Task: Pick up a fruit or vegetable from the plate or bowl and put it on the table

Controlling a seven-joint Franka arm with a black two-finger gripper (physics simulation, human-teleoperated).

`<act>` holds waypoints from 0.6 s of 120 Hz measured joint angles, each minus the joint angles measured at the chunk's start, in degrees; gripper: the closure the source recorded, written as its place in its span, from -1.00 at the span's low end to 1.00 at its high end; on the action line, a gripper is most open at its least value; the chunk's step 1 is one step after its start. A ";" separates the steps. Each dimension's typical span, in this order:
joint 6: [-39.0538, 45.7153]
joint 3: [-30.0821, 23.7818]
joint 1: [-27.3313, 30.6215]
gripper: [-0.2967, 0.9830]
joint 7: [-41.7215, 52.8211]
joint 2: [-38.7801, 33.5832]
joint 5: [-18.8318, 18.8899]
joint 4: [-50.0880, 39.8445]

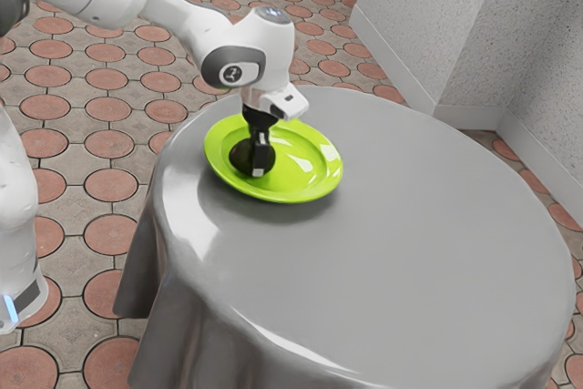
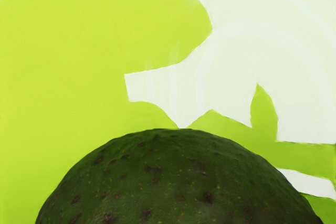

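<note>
Pale grey speckled walls at exterior view's upper right, meeting in corners, plain light baseboard along foot. Floor paved in grey-beige, inset with reddish round tiles, dark joints between. Round table under smooth grey cloth, folds hanging at exterior view's left. Bright, glossy highlights along cloth's near edge and exterior view's left side.

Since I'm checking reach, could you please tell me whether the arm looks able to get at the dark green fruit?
Probably yes: the pincer is right at the fruit, and nothing seems in the way.
</note>
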 joint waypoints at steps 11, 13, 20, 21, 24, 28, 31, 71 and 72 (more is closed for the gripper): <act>0.67 0.01 -0.12 0.08 -0.43 -0.28 0.74 0.21; 0.77 0.01 -0.16 0.09 -0.56 -0.33 0.96 0.30; 1.07 0.00 -0.38 0.11 -1.05 -0.60 1.73 0.83; 1.11 -0.03 -0.43 0.10 -1.12 -0.63 1.84 1.09; 1.21 -0.10 -0.69 0.11 -1.31 -0.68 2.10 1.93; 1.32 -0.25 -1.12 0.14 -1.56 -0.75 2.42 3.11; 1.39 -0.41 -1.34 0.23 -1.77 -0.64 2.68 4.42; 3.99 -3.10 -9.83 0.41 -6.84 24.85 13.58 38.38; 4.06 -3.10 -9.95 0.40 -6.92 25.50 13.68 39.11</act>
